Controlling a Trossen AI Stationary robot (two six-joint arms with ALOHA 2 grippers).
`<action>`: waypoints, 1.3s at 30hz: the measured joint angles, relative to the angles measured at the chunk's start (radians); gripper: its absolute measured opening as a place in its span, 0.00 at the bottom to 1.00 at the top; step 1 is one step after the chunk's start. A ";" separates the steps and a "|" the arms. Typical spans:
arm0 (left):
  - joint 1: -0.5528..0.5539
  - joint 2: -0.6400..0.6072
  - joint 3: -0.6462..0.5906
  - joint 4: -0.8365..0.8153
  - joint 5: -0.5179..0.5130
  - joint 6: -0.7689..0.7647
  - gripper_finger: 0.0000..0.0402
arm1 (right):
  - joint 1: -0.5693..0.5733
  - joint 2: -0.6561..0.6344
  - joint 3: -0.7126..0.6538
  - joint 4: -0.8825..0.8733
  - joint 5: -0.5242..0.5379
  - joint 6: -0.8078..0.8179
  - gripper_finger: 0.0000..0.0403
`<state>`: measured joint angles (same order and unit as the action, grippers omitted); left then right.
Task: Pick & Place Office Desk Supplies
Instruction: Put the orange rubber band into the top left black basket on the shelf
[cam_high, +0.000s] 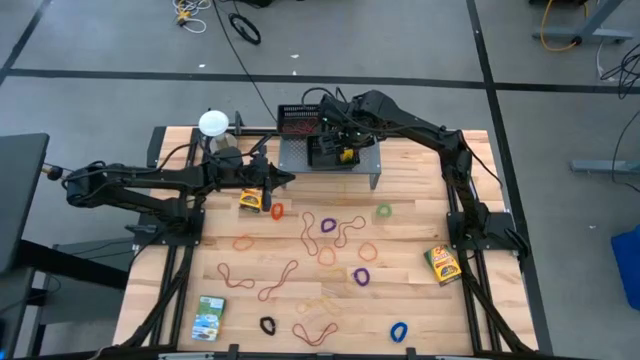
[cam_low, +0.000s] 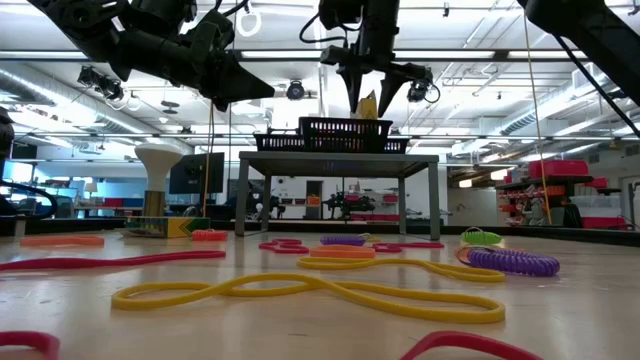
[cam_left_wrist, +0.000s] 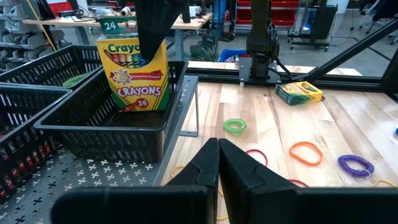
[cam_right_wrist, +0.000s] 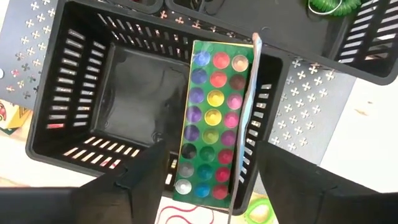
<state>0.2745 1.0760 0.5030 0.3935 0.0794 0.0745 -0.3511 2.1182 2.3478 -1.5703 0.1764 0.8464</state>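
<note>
One crayon box (cam_left_wrist: 135, 68) upright in near tray; right gripper (cam_right_wrist: 202, 171) open, empty. Lift straight, avoid tipping.

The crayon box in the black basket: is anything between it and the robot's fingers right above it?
Nothing visible. The right gripper hangs open directly over the crayon box, which stands upright in the black basket with its open top facing the fingers.

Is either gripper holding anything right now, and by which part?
Nothing is held. The right gripper is open above the crayon box standing in the black tray; the left gripper is shut, empty.
</note>
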 joint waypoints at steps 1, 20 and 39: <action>0.000 0.000 0.000 0.000 0.000 0.000 0.03 | 0.000 -0.003 0.000 0.002 0.001 -0.006 0.64; 0.000 0.000 0.000 0.000 0.000 0.000 0.03 | -0.048 -0.232 0.002 0.000 0.092 -0.175 0.62; 0.000 0.000 0.000 0.001 0.000 0.000 0.03 | -0.442 -0.399 -0.586 0.633 0.002 -0.818 0.02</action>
<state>0.2745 1.0760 0.5030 0.3941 0.0795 0.0744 -0.7934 1.7187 1.7621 -0.9374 0.1783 0.0286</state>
